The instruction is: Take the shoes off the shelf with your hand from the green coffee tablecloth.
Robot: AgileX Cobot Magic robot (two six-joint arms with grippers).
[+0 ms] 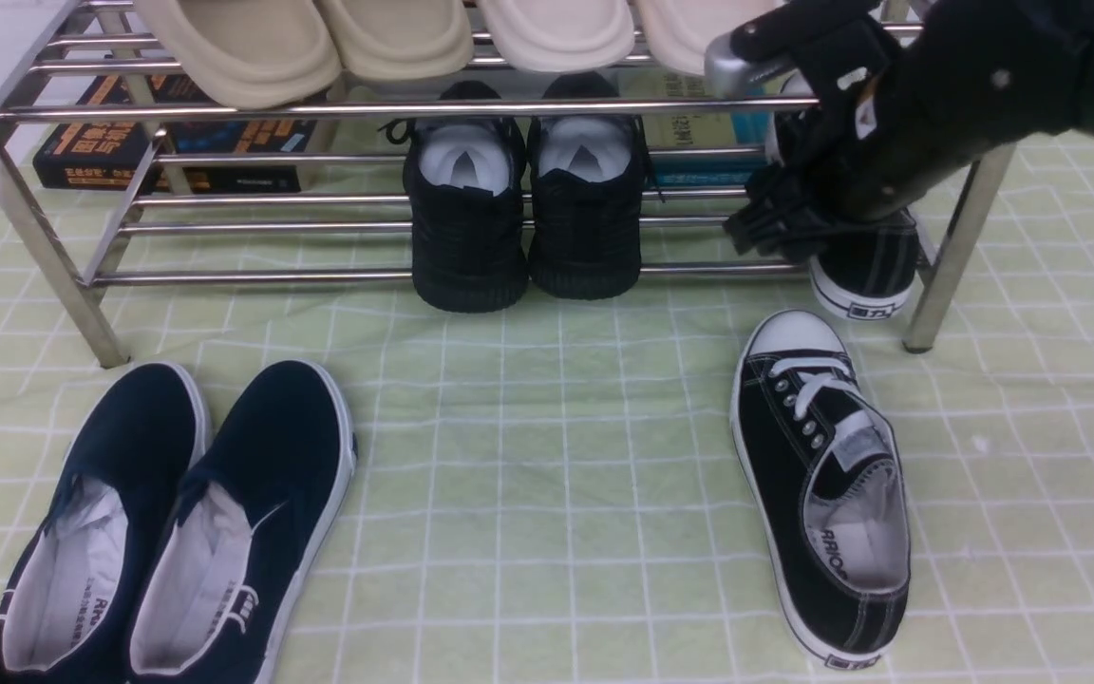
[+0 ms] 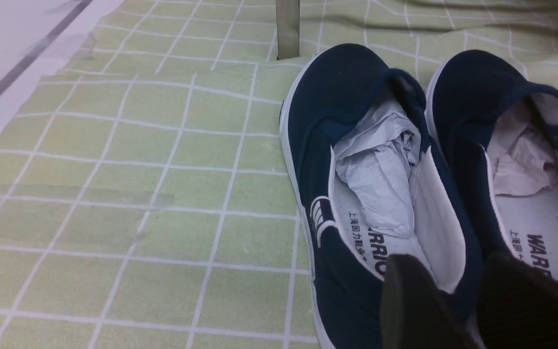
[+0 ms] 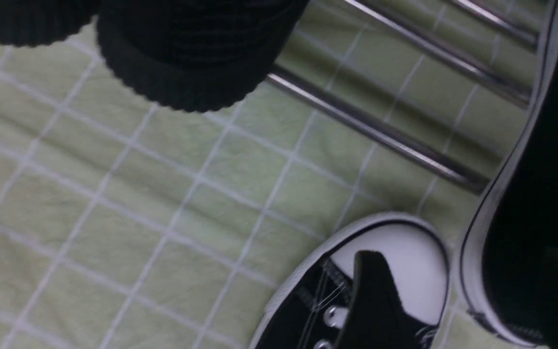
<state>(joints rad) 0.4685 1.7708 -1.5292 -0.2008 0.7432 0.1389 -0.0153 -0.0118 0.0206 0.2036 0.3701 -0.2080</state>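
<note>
One black canvas sneaker (image 1: 822,484) with white laces and toe cap lies on the green tablecloth (image 1: 547,456) in front of the shelf (image 1: 367,275). Its mate (image 1: 865,275) sits at the right end of the lower tier, heel over the front bar. My right gripper (image 1: 784,223) is at that shoe. In the right wrist view its jaws (image 3: 468,305) stand wide apart: one finger (image 3: 371,300) is outside over the lying shoe's toe cap (image 3: 405,261), the other is over the shelf shoe (image 3: 516,232). My left gripper (image 2: 458,300) is open above the navy slip-ons (image 2: 356,160).
All-black knit sneakers (image 1: 528,209) stand mid lower tier. Beige slippers (image 1: 395,38) fill the top tier. Books (image 1: 177,142) lie behind the shelf. The navy slip-ons (image 1: 177,522) lie front left. The shelf's right leg (image 1: 951,256) stands beside my right arm.
</note>
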